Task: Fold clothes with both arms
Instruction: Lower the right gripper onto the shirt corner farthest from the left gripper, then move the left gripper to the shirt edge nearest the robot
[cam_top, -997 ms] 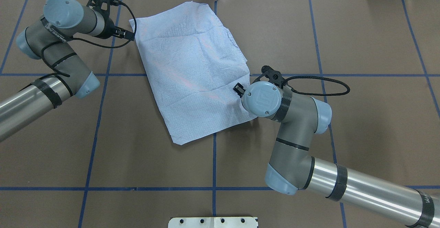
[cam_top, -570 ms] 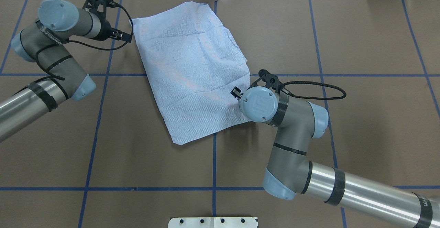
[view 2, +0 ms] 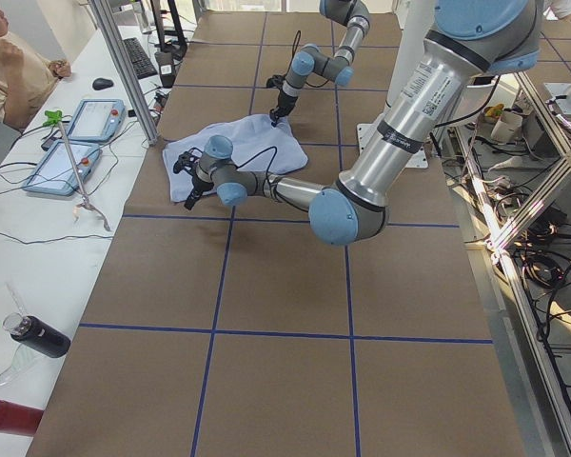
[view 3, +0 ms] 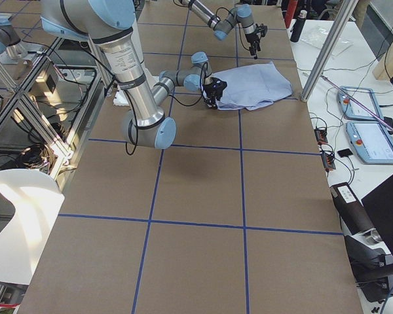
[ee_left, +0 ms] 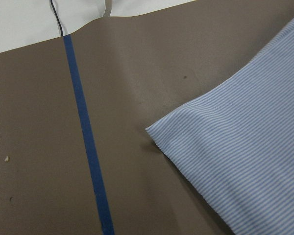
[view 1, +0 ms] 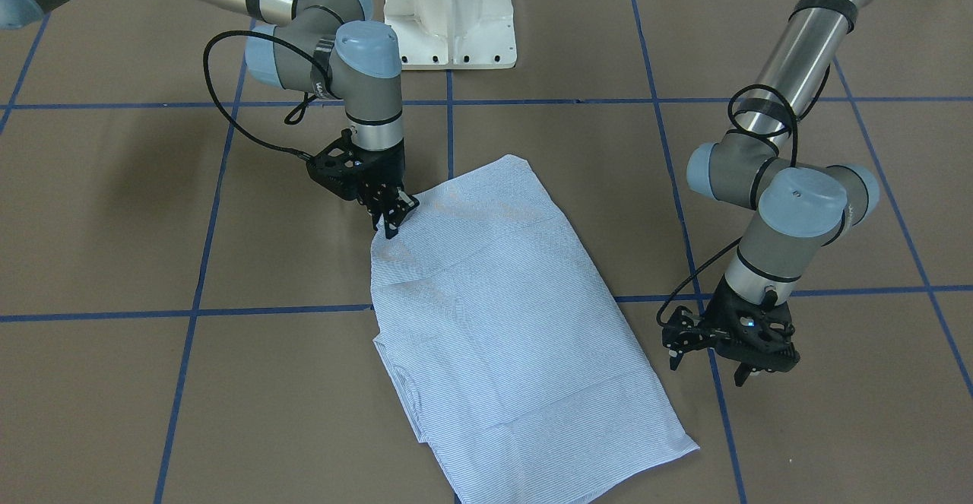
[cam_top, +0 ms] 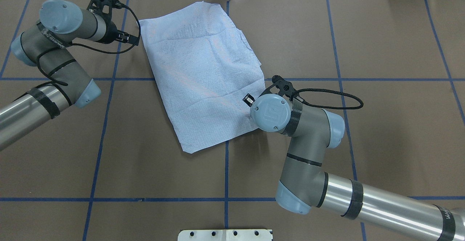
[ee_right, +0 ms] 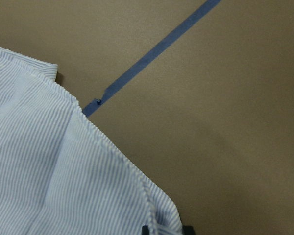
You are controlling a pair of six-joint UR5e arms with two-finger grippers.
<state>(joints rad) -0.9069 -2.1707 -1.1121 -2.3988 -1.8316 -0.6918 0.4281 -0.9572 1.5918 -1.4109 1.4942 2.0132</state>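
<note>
Shirt [cam_top: 203, 73] lies flat on the brown table [cam_top: 381, 143], already folded to a rough rectangle with no sleeves or collar showing, slanted across the blue grid.

Right gripper [view 1: 389, 215]: the hem of one long edge sits right between its jaws, and the rest of the fabric spreads away in front of them. The jaws are nearly together, and the wrist view shows cloth puckered between the tips. Reads as still closing on the shirt edge, low at the table.

Left gripper [view 1: 708, 363]: jaws spread wide with nothing between them, tips down. The shirt's edge near a corner is just beside them, not touching.

Change over the last second: the left gripper barely moved and stayed open beside that edge. The right wrist slid slightly toward the robot's side, with its gripper staying at the hem. The shirt outline barely moved.

My read: left is still open beside its corner, while right is only now closing on the edge, so the next fold is being set up. Left needs a grasp first, because lifting with the right alone would likely drag and skew the shirt.
</note>
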